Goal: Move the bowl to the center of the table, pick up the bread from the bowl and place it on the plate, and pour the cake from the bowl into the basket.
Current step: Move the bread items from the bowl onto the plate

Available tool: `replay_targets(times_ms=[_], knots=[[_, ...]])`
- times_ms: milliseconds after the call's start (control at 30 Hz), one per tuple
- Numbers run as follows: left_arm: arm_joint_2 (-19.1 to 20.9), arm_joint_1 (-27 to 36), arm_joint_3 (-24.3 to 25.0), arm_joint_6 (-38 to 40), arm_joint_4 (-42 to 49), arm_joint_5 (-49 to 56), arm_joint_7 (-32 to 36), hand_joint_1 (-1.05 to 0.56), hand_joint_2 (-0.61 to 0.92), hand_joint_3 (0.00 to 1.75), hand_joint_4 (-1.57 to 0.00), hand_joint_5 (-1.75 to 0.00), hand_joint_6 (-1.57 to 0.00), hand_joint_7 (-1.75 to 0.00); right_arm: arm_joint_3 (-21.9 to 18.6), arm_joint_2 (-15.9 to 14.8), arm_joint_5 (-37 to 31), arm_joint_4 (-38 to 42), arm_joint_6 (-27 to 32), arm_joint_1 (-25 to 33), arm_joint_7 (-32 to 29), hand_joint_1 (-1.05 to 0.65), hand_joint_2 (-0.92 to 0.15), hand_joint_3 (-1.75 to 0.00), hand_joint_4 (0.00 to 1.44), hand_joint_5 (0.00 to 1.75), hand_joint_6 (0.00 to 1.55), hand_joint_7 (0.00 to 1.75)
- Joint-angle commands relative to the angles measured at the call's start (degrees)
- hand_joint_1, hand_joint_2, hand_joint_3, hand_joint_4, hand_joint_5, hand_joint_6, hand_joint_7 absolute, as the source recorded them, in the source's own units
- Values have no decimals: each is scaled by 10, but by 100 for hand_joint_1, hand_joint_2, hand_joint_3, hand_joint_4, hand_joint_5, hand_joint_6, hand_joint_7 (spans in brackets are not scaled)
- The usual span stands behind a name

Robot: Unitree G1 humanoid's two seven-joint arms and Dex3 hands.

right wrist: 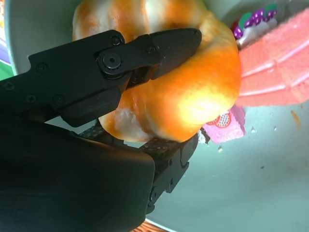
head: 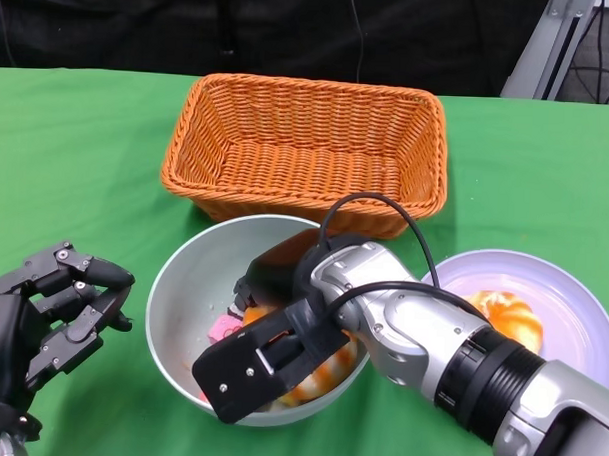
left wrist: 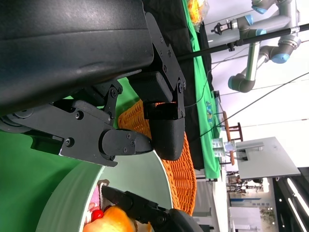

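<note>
Right wrist view shows you the glossy orange bread roll (right wrist: 193, 82) pinched between your right hand's (right wrist: 159, 96) black fingers, low inside the pale grey-green bowl (head: 182, 284) beside the pink wrapped cake (right wrist: 275, 67), so you're on the bread-picking step. Next, I'd judge, you lift it clear of the bowl's rim and carry it to the lilac plate (head: 573, 287) just right of the bowl, where another roll already lies. Your left hand (head: 51, 309) hangs left of the bowl, fingers curled, holding nothing.
</note>
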Motion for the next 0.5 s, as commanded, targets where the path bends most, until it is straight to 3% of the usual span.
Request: replay_targets(times_ms=[33,167,300,367,500], knots=[[8,1,3,-10,-1,-1,2,-11,91,35,-80,-146,-90,-99,5,-13,-14,26,12,36,-33,-25,-92,-4,66,152,77,6],[6,2,2,-5,-6,-1,6,-10,90,36,-81,-146,-90,-99,-14,-15,-3,30,2,51,-85,-23,-92,-5,68,142,85,6],[5,1,2,-8,-2,-2,4,-10,90,37,-81,-146,-90,-99,-55,-29,26,24,-49,78,-180,-24,-92,-15,69,134,87,4],[5,1,2,-7,-2,-1,5,-9,90,38,-81,-147,-90,-99,-71,-32,37,23,-67,87,-215,-23,-92,-21,68,155,87,2],[5,1,1,-8,0,4,8,-9,89,40,-81,-147,-90,-98,-98,-36,51,18,-96,99,-275,-20,-92,-21,67,163,88,1]])
